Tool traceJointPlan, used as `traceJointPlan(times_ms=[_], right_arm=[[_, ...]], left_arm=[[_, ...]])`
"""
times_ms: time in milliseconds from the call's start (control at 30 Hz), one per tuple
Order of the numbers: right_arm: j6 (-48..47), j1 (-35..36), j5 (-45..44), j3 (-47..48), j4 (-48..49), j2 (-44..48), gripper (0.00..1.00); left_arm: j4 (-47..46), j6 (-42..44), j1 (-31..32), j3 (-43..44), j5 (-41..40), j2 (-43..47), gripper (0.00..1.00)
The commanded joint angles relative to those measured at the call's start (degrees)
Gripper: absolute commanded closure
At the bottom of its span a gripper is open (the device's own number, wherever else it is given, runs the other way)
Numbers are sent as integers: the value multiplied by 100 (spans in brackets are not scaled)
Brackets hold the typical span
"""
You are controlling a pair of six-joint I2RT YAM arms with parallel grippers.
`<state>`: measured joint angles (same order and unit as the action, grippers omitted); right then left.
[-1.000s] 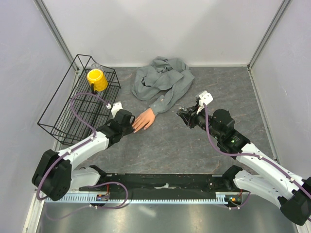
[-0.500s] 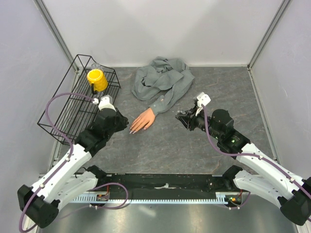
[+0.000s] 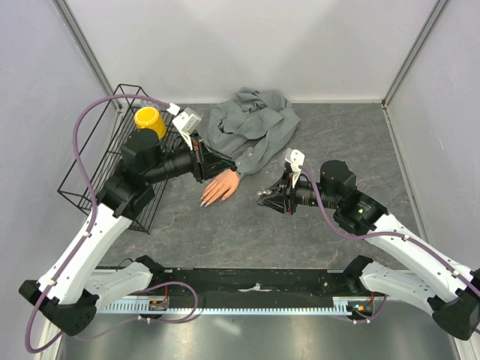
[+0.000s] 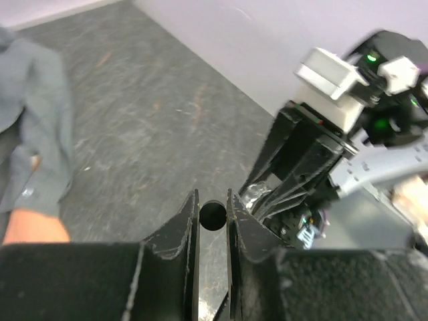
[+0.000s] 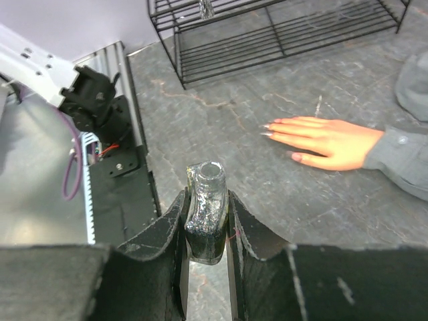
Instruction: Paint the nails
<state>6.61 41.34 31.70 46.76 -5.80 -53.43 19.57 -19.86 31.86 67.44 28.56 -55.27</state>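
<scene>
The peach mannequin hand [image 3: 222,186] lies flat on the grey table, its sleeve [image 3: 259,154] running back to a crumpled shirt. Its pale to reddish nails [image 5: 296,157] point front left; they also show in the top view [image 3: 204,202]. My left gripper [image 3: 227,168] hovers over the wrist, shut on a small black round cap [image 4: 213,215] seen end-on; any brush on it is hidden. My right gripper [image 3: 264,196] is right of the hand, shut on an open, dark glittery nail polish bottle [image 5: 206,215], neck up. The bottle also shows in the left wrist view [image 4: 256,194].
A black wire basket [image 3: 101,176] stands at the left with a yellow cup [image 3: 148,121] in its back end. The crumpled grey shirt [image 3: 251,120] lies at the back centre. The black base rail [image 3: 255,281] runs along the near edge.
My left arm rose from beside the hand's fingers and swung back and right; its gripper now points toward the right gripper. My right gripper moved left and nearer with the bottle.
</scene>
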Motion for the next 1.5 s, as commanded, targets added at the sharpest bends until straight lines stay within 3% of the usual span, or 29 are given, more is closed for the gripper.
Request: traceJointPlan(times_ms=[0, 300, 1467], right_arm=[[-125, 49, 257, 413, -123, 210, 100], [138, 93, 283, 588, -184, 316, 100], [165, 480, 90, 729, 9, -247, 100]], left_arm=[[91, 632, -22, 533, 1310, -423, 98], [-937, -131, -13, 33, 1934, -397, 98], [-1201, -633, -4, -47, 2497, -767, 98]])
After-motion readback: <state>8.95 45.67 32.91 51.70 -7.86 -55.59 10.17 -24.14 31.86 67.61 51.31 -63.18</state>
